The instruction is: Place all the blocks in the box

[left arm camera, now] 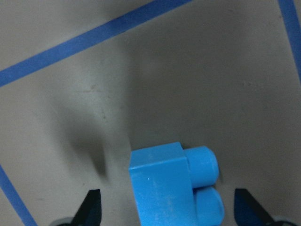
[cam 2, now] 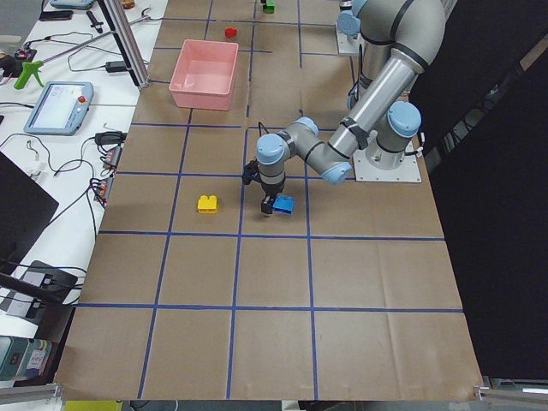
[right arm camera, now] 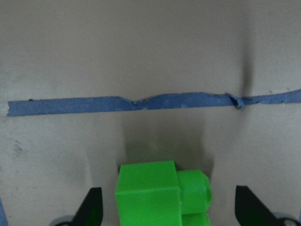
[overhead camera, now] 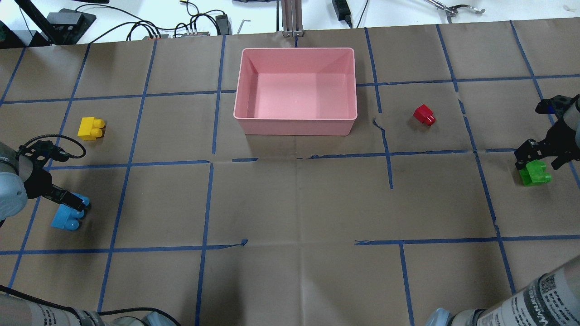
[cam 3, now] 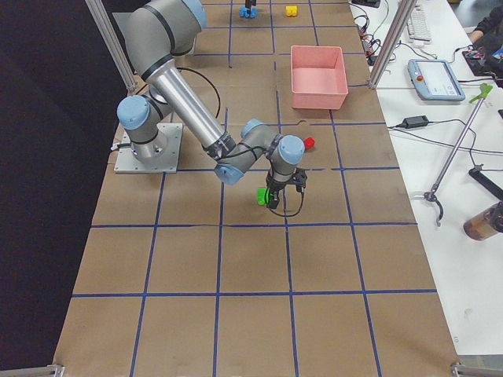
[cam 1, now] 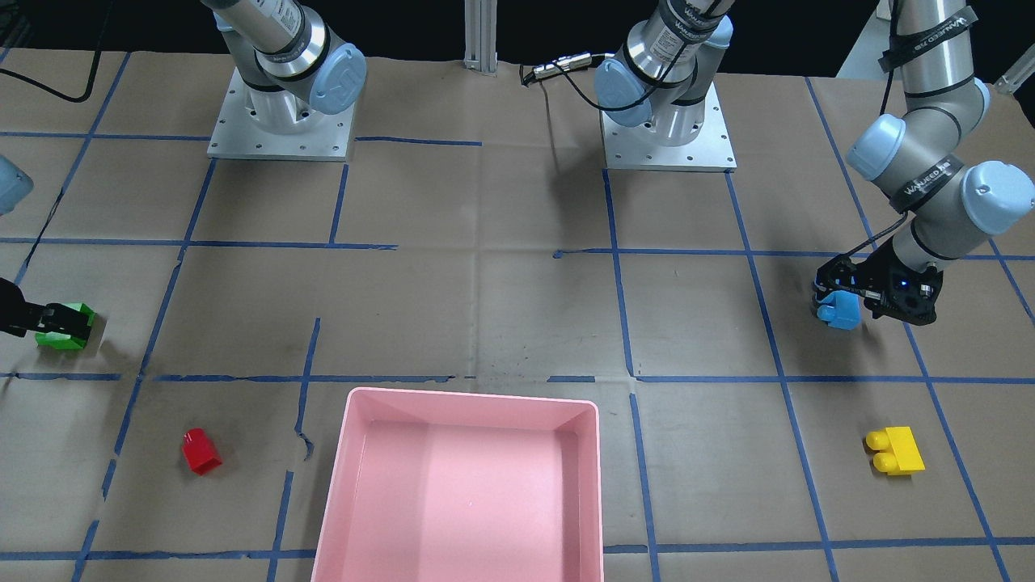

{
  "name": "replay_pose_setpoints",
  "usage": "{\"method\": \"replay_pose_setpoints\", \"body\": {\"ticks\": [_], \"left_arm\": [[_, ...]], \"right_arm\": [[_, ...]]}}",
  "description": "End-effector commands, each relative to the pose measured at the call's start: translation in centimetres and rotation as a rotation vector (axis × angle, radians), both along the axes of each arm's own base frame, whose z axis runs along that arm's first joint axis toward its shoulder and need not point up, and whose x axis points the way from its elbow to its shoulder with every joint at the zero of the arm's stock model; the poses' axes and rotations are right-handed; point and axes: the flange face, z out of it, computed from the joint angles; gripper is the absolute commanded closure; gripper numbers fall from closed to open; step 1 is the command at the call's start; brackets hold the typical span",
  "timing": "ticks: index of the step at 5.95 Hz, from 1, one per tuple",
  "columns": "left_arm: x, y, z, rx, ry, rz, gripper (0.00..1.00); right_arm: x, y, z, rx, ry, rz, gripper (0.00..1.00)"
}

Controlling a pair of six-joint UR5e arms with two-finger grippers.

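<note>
The pink box (overhead camera: 294,128) stands empty at the table's far middle. My left gripper (overhead camera: 69,204) is open and low over the light blue block (overhead camera: 63,221). In the left wrist view its fingers (left arm camera: 92,207) straddle the block (left arm camera: 169,183) with gaps on both sides. My right gripper (overhead camera: 535,164) is open and low over the green block (overhead camera: 535,174). In the right wrist view the green block (right arm camera: 157,193) sits between the spread fingers (right arm camera: 91,207). The yellow block (overhead camera: 90,128) lies on the left and the red block (overhead camera: 424,114) to the right of the box.
Brown paper with a grid of blue tape covers the table (overhead camera: 294,203). Cables and tools lie beyond the far edge (overhead camera: 181,27). The two arm bases (cam 1: 283,121) stand at the robot's side.
</note>
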Motion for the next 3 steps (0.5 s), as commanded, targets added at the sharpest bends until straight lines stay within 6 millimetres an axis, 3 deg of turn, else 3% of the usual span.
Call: {"method": "replay_pose_setpoints", "body": {"ticks": [1, 2, 3], "left_arm": [[-0.04, -0.06, -0.38, -0.004, 0.011, 0.107, 0.02], [-0.19, -0.15, -0.62, -0.005, 0.021, 0.113, 0.02], [-0.19, -0.04, -0.94, 0.003, 0.028, 0.115, 0.02]], "right_arm": [[0.30, 0.86, -0.90, 0.042, 0.012, 0.018, 0.02], [0.32, 1.06, -1.09, 0.045, 0.013, 0.017, 0.05], [0.28, 1.02, -1.03, 0.044, 0.014, 0.017, 0.17]]}}
